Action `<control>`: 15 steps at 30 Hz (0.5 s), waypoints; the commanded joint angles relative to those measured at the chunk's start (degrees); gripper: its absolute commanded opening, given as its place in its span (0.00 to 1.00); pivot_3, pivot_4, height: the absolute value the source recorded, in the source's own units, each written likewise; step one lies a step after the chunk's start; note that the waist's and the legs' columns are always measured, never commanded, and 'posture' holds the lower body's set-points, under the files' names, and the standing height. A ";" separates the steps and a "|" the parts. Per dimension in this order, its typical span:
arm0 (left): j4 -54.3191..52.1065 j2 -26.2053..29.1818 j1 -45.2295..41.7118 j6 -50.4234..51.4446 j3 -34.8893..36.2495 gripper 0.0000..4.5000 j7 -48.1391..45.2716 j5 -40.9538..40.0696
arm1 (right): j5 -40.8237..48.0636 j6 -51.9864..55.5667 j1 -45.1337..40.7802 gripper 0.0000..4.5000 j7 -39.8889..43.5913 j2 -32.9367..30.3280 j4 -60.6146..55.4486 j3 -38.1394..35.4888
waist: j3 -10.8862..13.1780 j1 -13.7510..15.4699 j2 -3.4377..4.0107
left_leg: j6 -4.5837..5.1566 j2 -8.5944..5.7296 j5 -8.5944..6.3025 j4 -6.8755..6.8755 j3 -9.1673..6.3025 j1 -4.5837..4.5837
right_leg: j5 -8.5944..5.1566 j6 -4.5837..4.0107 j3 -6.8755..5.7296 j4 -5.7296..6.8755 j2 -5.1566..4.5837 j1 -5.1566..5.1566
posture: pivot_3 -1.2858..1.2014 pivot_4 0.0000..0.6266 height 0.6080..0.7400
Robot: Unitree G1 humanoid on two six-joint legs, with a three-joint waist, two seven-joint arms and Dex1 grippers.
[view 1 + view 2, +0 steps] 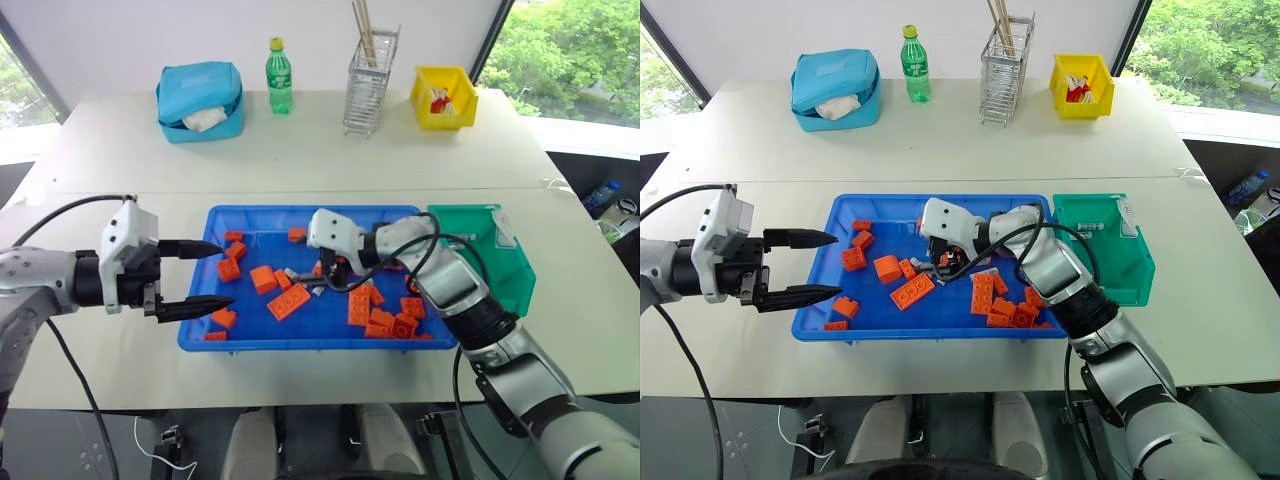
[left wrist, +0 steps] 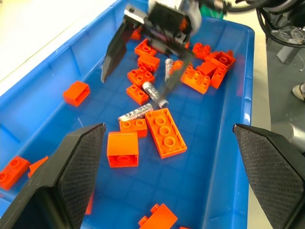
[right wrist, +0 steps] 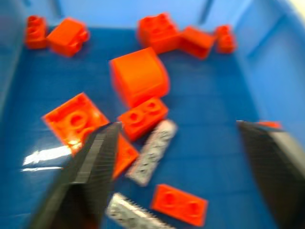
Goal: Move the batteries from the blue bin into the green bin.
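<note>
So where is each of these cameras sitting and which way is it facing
Head pair: from the head, forward and down onto the blue bin, both arms showing.
Left wrist: along the open left claw at the batteries and the right claw.
Right wrist: along the open right claw, close over the batteries.
Shared: orange bricks on the blue floor.

Lighting: bright, even daylight from the windows (image 1: 570, 45) behind; shadows soft. Right wrist view motion-blurred, with glare on the blue bin (image 3: 40, 156) floor.
</note>
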 commanded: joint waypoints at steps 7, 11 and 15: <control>-1.56 -0.47 -0.95 -0.58 0.10 1.00 0.90 -0.36 | -1.62 2.06 -2.20 0.88 -2.34 1.85 1.36 -0.18 | 0.00 -0.01 0.00 | 0.00 0.00 0.00 0.00 0.00 0.00 | 0.00 0.00 0.00 0.00 0.00 -0.01 | 0.52 0.24 0.97; -1.64 -0.53 -0.37 -0.78 0.47 1.00 1.05 -0.35 | -2.23 1.64 -2.94 0.88 -2.10 1.21 2.04 0.00 | 0.00 -0.01 0.00 | 0.00 0.00 0.00 0.00 0.00 0.00 | 0.00 0.00 0.00 0.00 0.00 -0.01 | 0.52 0.24 0.97; -1.69 -0.70 -0.26 -0.93 0.43 1.00 1.37 -0.33 | -1.37 2.68 -4.60 0.88 -2.26 2.25 4.14 -0.84 | 0.00 -0.03 0.00 | 0.00 0.00 0.00 0.00 0.00 0.00 | 0.00 0.00 0.00 0.00 0.00 -0.01 | 0.52 0.24 0.97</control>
